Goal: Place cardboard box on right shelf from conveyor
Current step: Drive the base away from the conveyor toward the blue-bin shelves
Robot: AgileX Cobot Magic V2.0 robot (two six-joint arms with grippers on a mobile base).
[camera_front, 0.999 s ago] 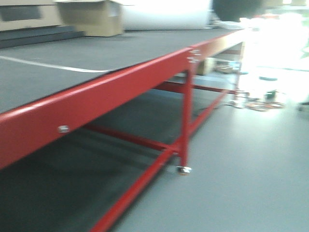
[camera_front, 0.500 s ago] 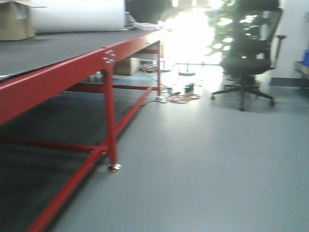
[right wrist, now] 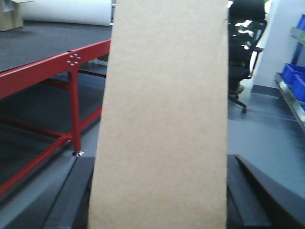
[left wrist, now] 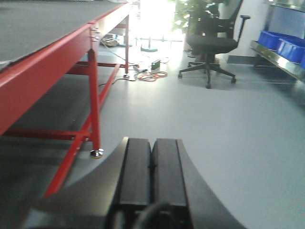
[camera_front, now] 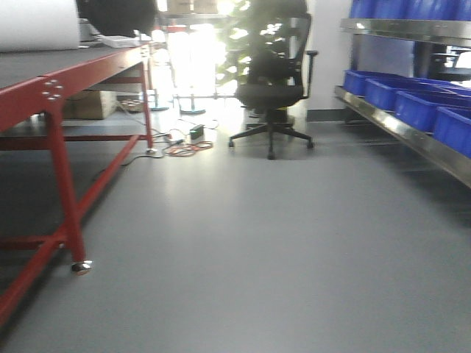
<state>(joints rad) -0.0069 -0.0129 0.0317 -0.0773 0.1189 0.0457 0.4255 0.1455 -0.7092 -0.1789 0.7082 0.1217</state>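
The tan cardboard box [right wrist: 162,119] stands upright and fills the middle of the right wrist view. My right gripper [right wrist: 159,160] is shut on it, one dark finger [right wrist: 78,191] on each side. My left gripper [left wrist: 151,143] is shut with nothing in it, hanging over the grey floor. The conveyor [camera_front: 73,81], a dark belt in a red frame, runs along the left, also in the left wrist view [left wrist: 47,71] and the right wrist view [right wrist: 43,71]. The right shelf [camera_front: 397,125] of shiny steel runs along the right edge. Neither gripper shows in the front view.
Blue bins [camera_front: 412,99] sit in a row on the shelf. A black office chair [camera_front: 272,88] stands ahead in the middle distance, with cables [camera_front: 184,147] and a small device on the floor beside it. Red conveyor legs [camera_front: 62,191] stand at the left.
The front view has swung to the right: the conveyor slid from the centre to the left edge, and the chair, then the steel shelf with blue bins, came into view.
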